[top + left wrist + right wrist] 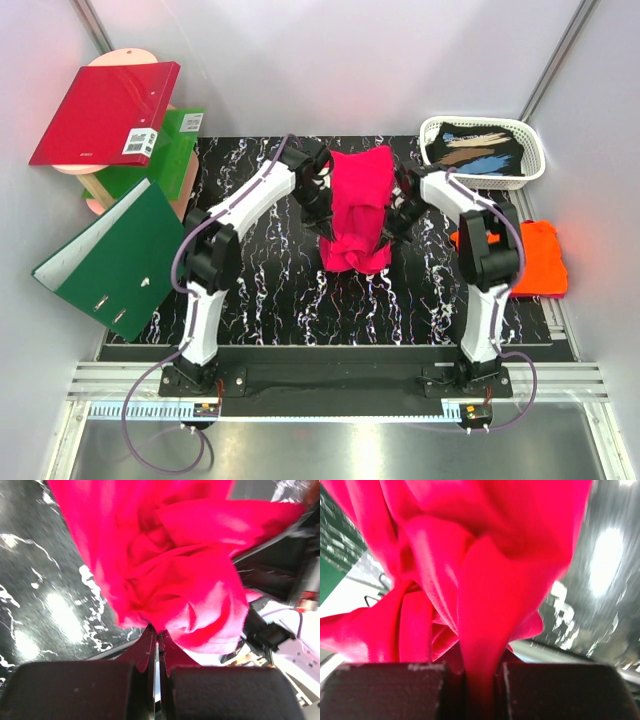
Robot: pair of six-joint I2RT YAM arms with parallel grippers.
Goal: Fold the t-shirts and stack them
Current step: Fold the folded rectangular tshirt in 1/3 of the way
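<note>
The magenta-pink t-shirt (358, 200) hangs bunched between both arms above the black marbled mat (260, 285). My left gripper (322, 215) is at the shirt's left edge. In the left wrist view its tips (158, 632) are pinched together on a fold of the pink cloth (175, 565). My right gripper (390, 228) is at the shirt's right edge. In the right wrist view a thick band of pink cloth (485, 580) fills the gap of the right gripper (480, 672). The orange t-shirt (537, 258) lies folded at the table's right side, behind the right arm.
A white basket (432, 126) holding dark printed cloth stands at the back right. A red ring binder (105, 112) rests on a small stand at the back left, with a green binder (165, 155) beneath it. Another green binder (110, 255) lies open at the mat's left edge.
</note>
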